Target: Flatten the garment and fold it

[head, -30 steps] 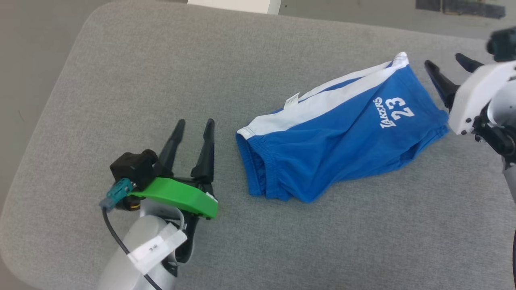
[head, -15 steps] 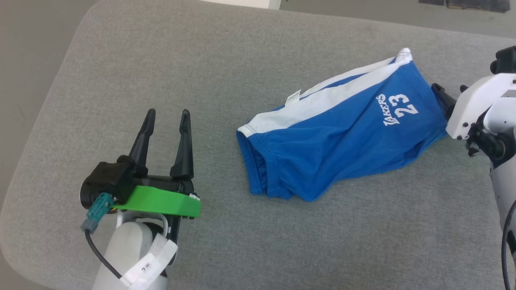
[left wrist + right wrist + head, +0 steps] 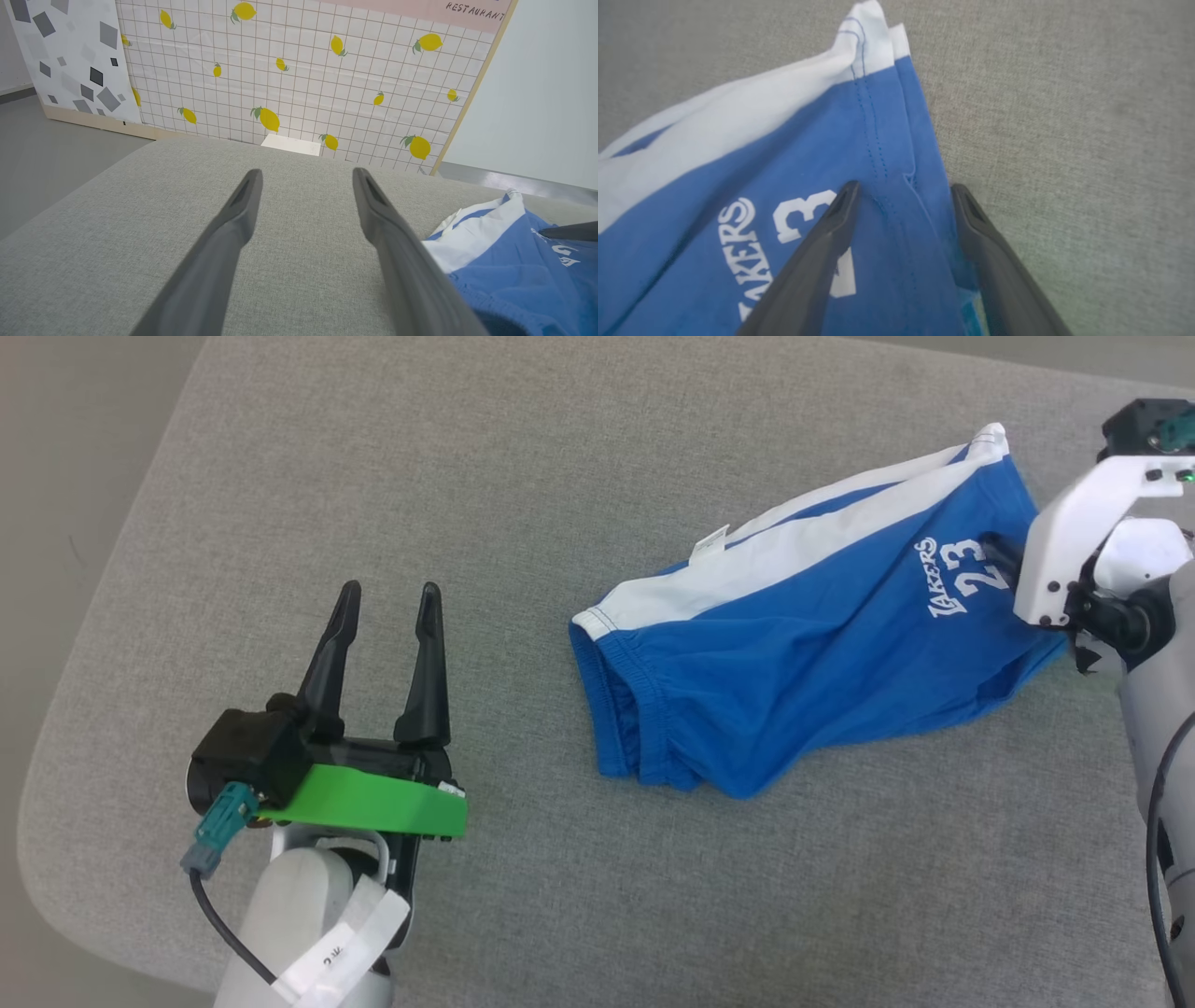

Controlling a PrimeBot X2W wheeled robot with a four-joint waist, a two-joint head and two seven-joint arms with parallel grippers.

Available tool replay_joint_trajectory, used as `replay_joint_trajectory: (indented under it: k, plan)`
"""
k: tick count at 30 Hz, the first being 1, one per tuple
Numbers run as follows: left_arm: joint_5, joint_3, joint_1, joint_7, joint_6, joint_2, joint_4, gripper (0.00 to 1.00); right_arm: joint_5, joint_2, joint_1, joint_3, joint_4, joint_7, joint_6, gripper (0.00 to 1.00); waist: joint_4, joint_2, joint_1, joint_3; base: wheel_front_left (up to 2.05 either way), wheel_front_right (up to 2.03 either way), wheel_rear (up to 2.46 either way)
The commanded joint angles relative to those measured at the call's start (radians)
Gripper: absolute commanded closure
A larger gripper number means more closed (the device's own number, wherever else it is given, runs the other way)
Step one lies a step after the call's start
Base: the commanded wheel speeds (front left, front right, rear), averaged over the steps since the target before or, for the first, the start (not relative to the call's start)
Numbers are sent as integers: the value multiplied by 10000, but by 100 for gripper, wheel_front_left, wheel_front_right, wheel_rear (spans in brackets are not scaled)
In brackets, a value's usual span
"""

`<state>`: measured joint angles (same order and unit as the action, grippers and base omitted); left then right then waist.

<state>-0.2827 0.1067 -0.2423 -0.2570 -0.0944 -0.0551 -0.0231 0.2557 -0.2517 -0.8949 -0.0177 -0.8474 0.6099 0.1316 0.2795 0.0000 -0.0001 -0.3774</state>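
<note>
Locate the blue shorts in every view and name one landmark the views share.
Head view: shorts right of centre, on the grey cushion.
Left wrist view: shorts in the lower right corner.
Right wrist view: shorts across the left and centre.
Shared landmark: the white side stripe.

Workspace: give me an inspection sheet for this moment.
Surface: grey fabric pad.
Job's things: blue shorts, rumpled, not yet flattened or folded; waistband faces the left gripper.
Clutter: nothing seen.
Grippers: left gripper open, beside the shorts and apart from them; right gripper open, fingers straddling the shorts' leg hem.
Cables: black cable at the left wrist; second cable along the right arm.
Surroundings: lemon-print panel, white box, grey floor.
</note>
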Motion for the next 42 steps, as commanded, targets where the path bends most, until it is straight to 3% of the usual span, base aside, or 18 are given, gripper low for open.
replay_joint_trajectory:
  k: [1, 3, 5, 6, 14, 20, 32, 36, 42]
  plan:
    - [-45, 13, -49, -47, 51, 47, 25, 0, 165, 348, 289, 192, -185, 473, -9, 0, -3, 0, 1, 6, 0, 0, 0]
    - [-59, 40, -51, -47, 76, 47, 33, 0, 389, 448, 402, 333, -81, 889, -9, 51, -17, 0, 1, 26, 0, 0, 0]
    - [-72, 58, -53, -47, 96, 47, 48, 0, 627, 475, 515, 491, 154, 1184, -9, 78, -43, 0, 1, 40, 0, 0, 0]
    - [-76, 66, -57, -47, 98, 47, 54, 0, 703, 452, 565, 588, 312, 1238, -9, 100, -56, 0, 1, 44, 0, 0, 0]
    - [-14, 95, -13, -47, 94, 48, 18, 0, 1282, -39, 1109, 625, 1684, 685, -9, 100, -291, 0, 1, 229, 0, 0, 0]
    - [116, 95, 129, -47, 36, 48, -60, 0, 1170, -617, 1817, -32, 2473, 196, -9, 100, -583, 0, 1, 540, 0, 0, 0]
    - [309, 56, 483, -47, -114, 49, -227, 0, -1481, -1431, 3786, -1795, 4960, -31, -9, 100, -1096, 0, 1, 1038, 0, 0, 0]
    - [344, 40, 510, -47, -152, 49, -306, 0, -2116, -1393, 4058, -1371, 6262, 406, -9, 100, -1147, 0, 1, 1087, 0, 0, 0]
    - [287, 132, 431, -47, -195, 49, -358, 0, -2215, -1425, 4020, 508, 8141, 1366, -9, 100, -1026, 0, 1, 1085, 0, 0, 0]
